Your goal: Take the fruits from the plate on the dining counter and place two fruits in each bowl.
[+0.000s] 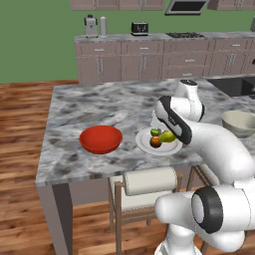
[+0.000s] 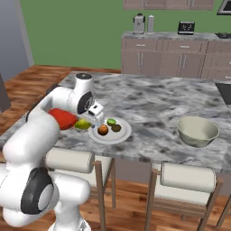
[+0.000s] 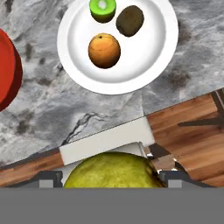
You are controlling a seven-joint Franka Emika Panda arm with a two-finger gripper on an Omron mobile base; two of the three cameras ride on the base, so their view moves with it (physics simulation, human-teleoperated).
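gripper (image 2: 85,122) clenched on pear (image 3: 111,170), held above counter edge between red bowl (image 1: 101,139) and plate (image 3: 151,61) | orange (image 3: 104,50), halved kiwi, kiwi (image 3: 130,20) on plate | beige bowl (image 2: 197,131) well apart on counter (image 1: 94,107)

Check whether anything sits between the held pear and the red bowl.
Nothing visible does. The gripper holds the pear well up near the counter's front edge, some way from the red bowl; only bare dining counter lies between them.
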